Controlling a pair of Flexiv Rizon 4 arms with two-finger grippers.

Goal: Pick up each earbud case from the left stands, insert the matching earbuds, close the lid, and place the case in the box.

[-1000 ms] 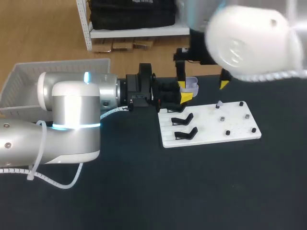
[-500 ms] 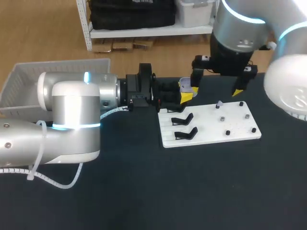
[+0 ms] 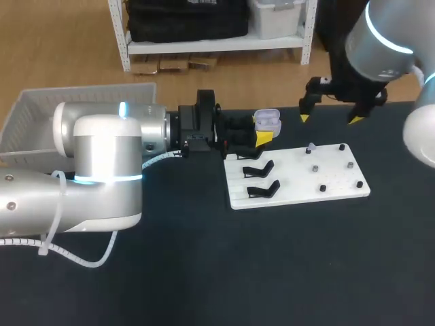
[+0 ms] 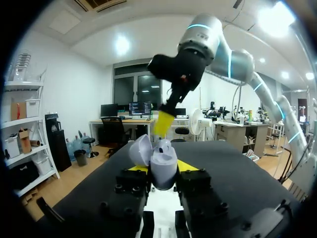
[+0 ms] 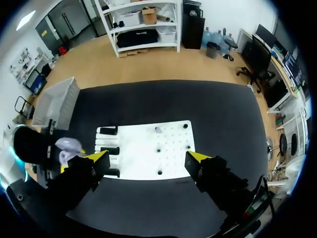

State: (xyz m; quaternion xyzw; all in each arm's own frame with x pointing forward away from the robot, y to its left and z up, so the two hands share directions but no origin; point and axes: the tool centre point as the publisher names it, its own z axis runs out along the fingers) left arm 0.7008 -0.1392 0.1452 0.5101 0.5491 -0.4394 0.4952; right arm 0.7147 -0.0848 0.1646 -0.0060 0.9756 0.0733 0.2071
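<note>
One lilac earbud case (image 3: 270,119) (lid open) sits pinched in the left gripper (image 3: 262,129) near the white board (image 3: 292,193) with three bare black stands (image 3: 258,169), while the right gripper (image 3: 329,119) hangs spread above the far edge of the table (image 3: 204,272).

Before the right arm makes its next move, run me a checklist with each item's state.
1. Left gripper shut on earbud case: ok, a finger on each side.
2. Lid open: ok, tipped back.
3. Right gripper open with nothing in it: ok.
4. Right gripper apart from the case: ok, head view shows a gap.
5. Both earbuds seated in the case: cannot tell.
6. Earbuds left on the white board: cannot tell, the pieces are too small.
</note>
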